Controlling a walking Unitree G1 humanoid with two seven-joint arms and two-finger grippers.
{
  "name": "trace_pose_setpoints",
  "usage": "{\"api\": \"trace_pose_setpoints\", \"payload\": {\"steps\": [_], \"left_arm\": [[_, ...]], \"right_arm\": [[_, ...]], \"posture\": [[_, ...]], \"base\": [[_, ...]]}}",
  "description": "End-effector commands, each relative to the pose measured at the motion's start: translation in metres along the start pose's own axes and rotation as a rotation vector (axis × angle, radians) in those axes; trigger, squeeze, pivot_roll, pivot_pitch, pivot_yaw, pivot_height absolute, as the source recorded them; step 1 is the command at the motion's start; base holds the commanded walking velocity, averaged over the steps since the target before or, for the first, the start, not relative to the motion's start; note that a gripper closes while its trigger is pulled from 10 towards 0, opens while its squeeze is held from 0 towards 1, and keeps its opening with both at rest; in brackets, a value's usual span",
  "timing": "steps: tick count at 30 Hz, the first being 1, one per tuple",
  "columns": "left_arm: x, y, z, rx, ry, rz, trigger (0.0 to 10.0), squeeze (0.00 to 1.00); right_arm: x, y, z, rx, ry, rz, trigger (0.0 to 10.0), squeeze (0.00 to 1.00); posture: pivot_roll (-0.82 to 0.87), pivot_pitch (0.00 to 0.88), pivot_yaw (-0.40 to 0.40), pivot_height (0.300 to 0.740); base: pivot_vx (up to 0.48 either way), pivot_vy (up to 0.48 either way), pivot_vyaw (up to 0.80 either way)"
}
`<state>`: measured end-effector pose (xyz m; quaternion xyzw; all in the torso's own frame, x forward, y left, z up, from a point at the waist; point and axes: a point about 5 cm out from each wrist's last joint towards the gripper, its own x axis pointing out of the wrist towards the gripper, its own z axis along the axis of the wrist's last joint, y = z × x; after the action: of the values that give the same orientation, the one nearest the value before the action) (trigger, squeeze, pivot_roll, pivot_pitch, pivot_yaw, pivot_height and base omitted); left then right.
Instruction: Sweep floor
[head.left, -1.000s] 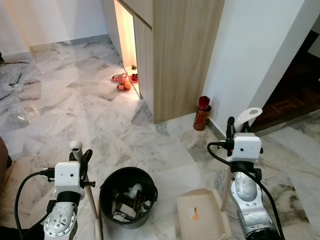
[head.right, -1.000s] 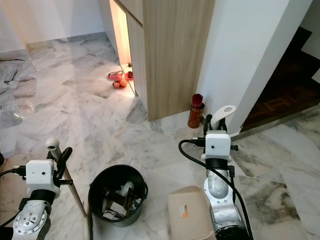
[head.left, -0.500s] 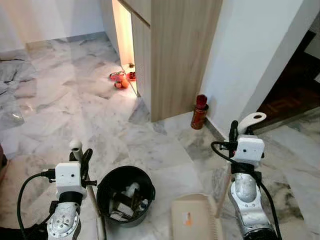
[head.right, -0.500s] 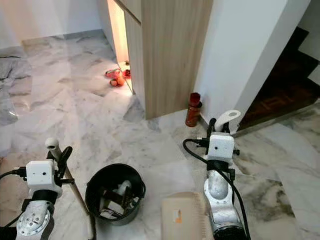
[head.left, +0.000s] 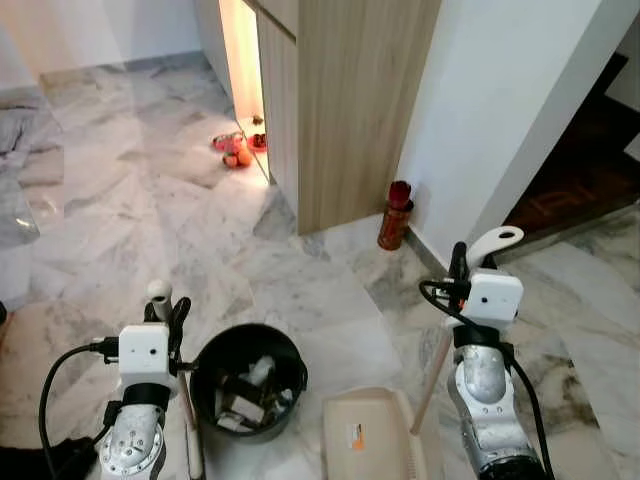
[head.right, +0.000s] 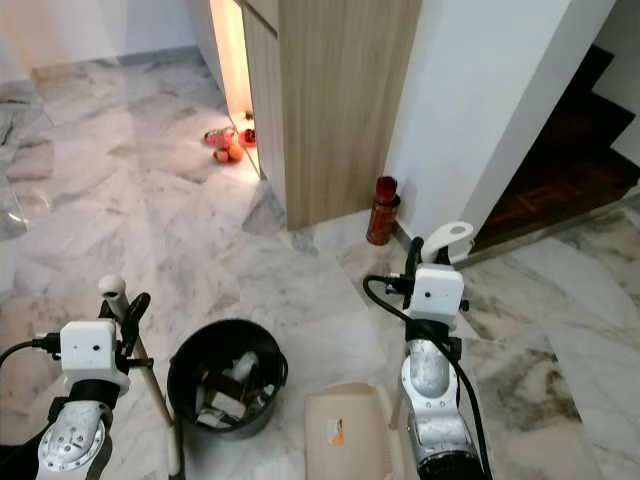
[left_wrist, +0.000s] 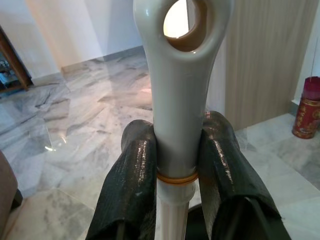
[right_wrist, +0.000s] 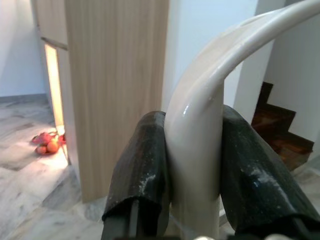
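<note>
My left gripper is shut on the pale top end of a broom handle, held upright at the lower left. In the left wrist view its fingers clamp that handle just below its hanging hole. My right gripper is shut on the curved white grip of the dustpan handle. The right wrist view shows the grip squeezed between the fingers. The beige dustpan rests on the marble floor between my arms.
A black bucket holding rubbish stands between the arms, left of the dustpan. A red canister sits at the foot of the white wall, beside a wooden cabinet. Red and orange items lie near the lit gap. Dark steps rise at the right.
The whole picture has shifted, so the camera has moved. Both grippers keep their hold. The dustpan now lies a little further left, closer to the bucket.
</note>
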<state>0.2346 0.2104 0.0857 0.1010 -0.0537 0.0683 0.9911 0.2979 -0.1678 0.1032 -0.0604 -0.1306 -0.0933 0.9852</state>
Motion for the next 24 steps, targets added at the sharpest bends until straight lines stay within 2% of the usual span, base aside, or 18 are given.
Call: {"api": "trace_pose_setpoints", "payload": {"steps": [1,24], "left_arm": [[0.0011,0.0009,0.0098,0.009,-0.054,-0.001,10.0,0.0],[0.0016,-0.0015,0.0101,0.006,-0.057,0.013,10.0,0.0]], "right_arm": [[0.0039,0.0016,0.0076,0.016,-0.029,0.001,10.0,0.0],[0.0063,0.0047,0.0069,0.025,-0.021,0.033,10.0,0.0]], "posture": [[0.04,0.106,-0.039,0.74],[0.05,0.104,-0.052,0.74]], "base": [[-0.27,0.0,0.0],[-0.294,0.0,0.0]]}}
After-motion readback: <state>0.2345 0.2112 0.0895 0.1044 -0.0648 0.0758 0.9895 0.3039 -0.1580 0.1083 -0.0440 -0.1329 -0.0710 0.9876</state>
